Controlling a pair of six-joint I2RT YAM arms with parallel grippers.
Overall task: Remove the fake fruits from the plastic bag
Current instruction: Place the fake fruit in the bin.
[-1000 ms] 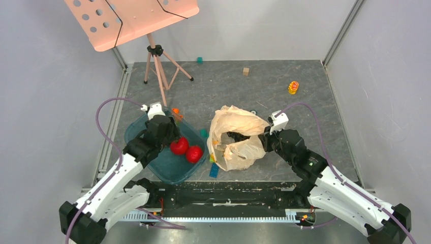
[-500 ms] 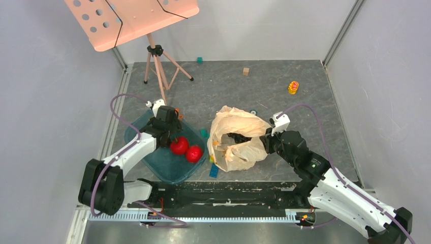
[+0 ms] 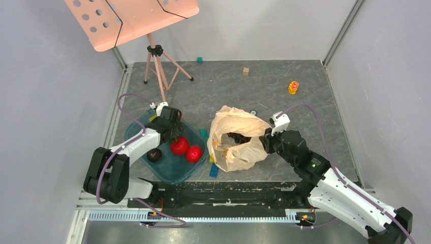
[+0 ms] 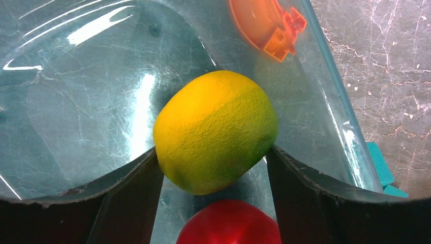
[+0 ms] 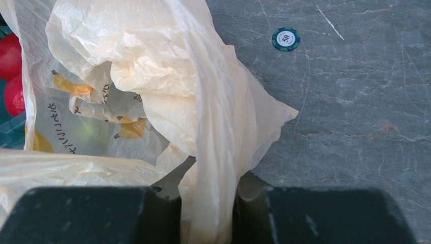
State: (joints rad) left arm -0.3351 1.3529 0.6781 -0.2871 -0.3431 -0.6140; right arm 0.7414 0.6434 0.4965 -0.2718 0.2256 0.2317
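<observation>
Your left gripper (image 4: 212, 149) hangs over the teal tray (image 3: 167, 173) with its fingers (image 4: 127, 203) set wide, one tip against each side of a yellow-green lemon (image 4: 216, 129). These views do not show whether the fingers clamp the lemon or whether it merely lies on the tray floor. Two red apples (image 3: 179, 146) sit touching each other in the tray, out of the bag (image 3: 239, 152); in the wrist view one of them is just on the near side of the lemon. A dark round lump (image 3: 154, 154) lies in the near-left part of the tray, too small to identify. An orange toy (image 4: 267, 23) shows at the tray's far edge. Your right gripper (image 5: 208, 188) has its fingers narrow, pinched on a fold at the bag's right-hand edge. The bag stands crumpled on the table (image 3: 284, 101) just right of the tray, its mouth gaping. A dark clump (image 3: 237, 136) shows inside the mouth; you cannot tell what it is. A teal block (image 3: 204, 133) and a blue block (image 3: 214, 170) lie between tray and bag. A poker chip (image 5: 285, 39) lies on the table just beyond the bag.
</observation>
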